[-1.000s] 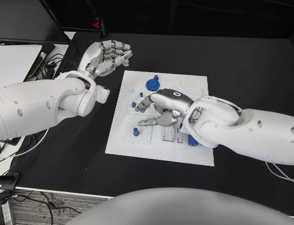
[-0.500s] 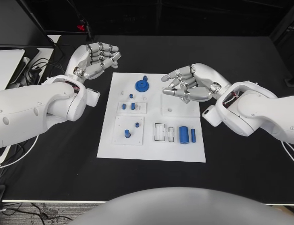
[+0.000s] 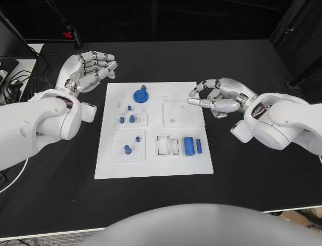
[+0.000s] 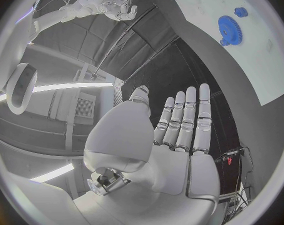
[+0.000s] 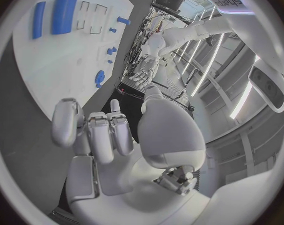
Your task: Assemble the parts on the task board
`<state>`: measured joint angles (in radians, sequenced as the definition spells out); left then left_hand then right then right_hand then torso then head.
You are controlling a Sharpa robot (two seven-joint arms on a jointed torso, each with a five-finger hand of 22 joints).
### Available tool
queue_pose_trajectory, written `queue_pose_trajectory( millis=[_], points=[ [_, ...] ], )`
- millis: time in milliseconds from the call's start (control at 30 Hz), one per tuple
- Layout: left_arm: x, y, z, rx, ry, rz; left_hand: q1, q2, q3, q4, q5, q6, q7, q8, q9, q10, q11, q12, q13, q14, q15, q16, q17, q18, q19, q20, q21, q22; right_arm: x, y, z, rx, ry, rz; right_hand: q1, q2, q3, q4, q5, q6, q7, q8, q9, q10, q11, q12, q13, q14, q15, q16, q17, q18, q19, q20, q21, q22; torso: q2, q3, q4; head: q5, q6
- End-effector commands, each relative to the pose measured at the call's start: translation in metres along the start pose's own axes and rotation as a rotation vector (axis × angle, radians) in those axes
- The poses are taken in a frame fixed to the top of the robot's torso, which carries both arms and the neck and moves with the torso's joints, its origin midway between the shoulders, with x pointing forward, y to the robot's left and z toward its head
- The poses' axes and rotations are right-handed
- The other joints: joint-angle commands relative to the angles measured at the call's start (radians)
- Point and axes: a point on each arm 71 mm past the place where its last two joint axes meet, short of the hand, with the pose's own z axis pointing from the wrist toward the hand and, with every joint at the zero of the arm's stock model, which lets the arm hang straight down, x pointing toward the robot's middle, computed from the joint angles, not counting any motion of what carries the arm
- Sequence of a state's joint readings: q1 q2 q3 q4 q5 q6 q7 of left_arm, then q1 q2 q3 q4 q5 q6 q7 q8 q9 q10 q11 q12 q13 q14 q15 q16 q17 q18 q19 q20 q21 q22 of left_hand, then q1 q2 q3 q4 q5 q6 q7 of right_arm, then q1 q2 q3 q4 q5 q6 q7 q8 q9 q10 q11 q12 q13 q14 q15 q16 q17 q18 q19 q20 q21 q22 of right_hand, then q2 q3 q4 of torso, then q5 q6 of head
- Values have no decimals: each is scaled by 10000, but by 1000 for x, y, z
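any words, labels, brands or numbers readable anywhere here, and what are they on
None can be read for sure.
White arm near the rim of the right wrist view: dark lettering, cut off and too blurred to read.
Task board: thin printed outlines, no text.
Blue gear, left hand, right hand: no markings.

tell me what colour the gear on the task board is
Blue. The gear sits on the white task board, clearest in the head view.

Tiny blue parts on the task board too small to tell apart, shapes unclear
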<state>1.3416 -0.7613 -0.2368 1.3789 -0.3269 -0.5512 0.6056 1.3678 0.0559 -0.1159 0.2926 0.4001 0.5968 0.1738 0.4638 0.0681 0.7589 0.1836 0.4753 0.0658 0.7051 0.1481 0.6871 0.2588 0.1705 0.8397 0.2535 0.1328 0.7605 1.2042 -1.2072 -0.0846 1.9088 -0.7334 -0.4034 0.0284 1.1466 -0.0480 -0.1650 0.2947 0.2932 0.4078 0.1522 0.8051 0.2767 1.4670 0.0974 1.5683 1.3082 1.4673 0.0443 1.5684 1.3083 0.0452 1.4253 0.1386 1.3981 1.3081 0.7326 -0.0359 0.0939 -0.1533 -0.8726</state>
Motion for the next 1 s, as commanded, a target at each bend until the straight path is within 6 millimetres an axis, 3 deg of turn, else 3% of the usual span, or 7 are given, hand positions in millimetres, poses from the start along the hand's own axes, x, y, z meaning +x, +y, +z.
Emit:
queue_pose_trajectory(
  millis=[33,100,200,367,567,733,1000],
  points=[
    [1,-1,1,98,64,-77,-83,8,-43,7,36,-39,584,45,-8,-63,-8,34,-9,-66,5,37,-10,91,69,1,44,-10,2,-7,-5,1032,-103,-208,-136,-235,276,-3,130,248,293,489,69,1038,152,25,2626,1035,147,24,2625,-378,1249,172,1486,2523,-15,-29,-22,-146,0],
    [2,-1,1,92,82,-90,-83,8,-43,7,36,-39,584,45,-8,-63,-8,34,-9,-66,5,37,-10,91,69,1,44,-10,5,-12,-10,1578,87,-322,-62,-281,480,0,153,516,317,797,89,1038,192,25,2626,1035,168,24,2625,-452,1455,243,1727,2627,-9,-38,17,-267,0],
    [3,-1,1,87,91,-96,-83,8,-43,7,36,-39,584,45,-8,-63,-8,34,-9,-66,5,37,-10,91,69,1,44,-10,9,-16,-15,2256,386,-468,133,-173,600,-6,182,800,320,987,69,1038,199,25,2626,1035,178,24,2625,-452,1455,288,1727,2627,-15,-44,1,-312,0],
    [4,0,1,74,95,-98,-83,27,-46,2,49,-43,584,53,-7,-65,-8,44,-8,-68,5,45,-14,91,68,1,45,-11,16,-22,-23,3271,773,-852,20,-212,547,1,319,1076,337,1053,-10,1038,233,25,2626,1035,133,24,2625,-452,1455,272,1727,2627,-8,-18,-15,-329,0],
    [2,0,0,50,83,-94,-83,27,-46,2,49,-43,584,53,-7,-65,-8,44,-8,-68,5,45,-14,91,68,1,45,-11,26,-18,-29,3763,1043,-1843,-403,-273,503,15,466,1547,265,803,-261,1038,163,25,2626,1035,56,24,2625,-452,1455,214,1727,2627,-11,-30,-1,-299,0],
    [1,1,-1,36,67,-87,-81,38,-46,0,55,-46,583,56,-7,-66,-9,49,-8,-69,5,49,-16,90,68,1,46,-11,37,-13,-31,4108,1345,-2776,-818,-500,464,15,501,1798,231,442,-505,1038,125,25,2626,1035,38,24,2625,-452,1455,181,1727,2627,-16,-28,8,-289,0],
    [0,1,-2,29,50,-80,-81,38,-46,0,55,-46,583,56,-7,-66,-9,49,-8,-69,5,49,-16,90,68,1,46,-11,50,-9,-28,4293,1555,-3563,-848,-476,510,11,519,1878,220,356,-565,1038,117,25,2626,1035,43,24,2625,-452,1455,187,1727,2627,-18,-46,-14,-295,0]
  ],
)
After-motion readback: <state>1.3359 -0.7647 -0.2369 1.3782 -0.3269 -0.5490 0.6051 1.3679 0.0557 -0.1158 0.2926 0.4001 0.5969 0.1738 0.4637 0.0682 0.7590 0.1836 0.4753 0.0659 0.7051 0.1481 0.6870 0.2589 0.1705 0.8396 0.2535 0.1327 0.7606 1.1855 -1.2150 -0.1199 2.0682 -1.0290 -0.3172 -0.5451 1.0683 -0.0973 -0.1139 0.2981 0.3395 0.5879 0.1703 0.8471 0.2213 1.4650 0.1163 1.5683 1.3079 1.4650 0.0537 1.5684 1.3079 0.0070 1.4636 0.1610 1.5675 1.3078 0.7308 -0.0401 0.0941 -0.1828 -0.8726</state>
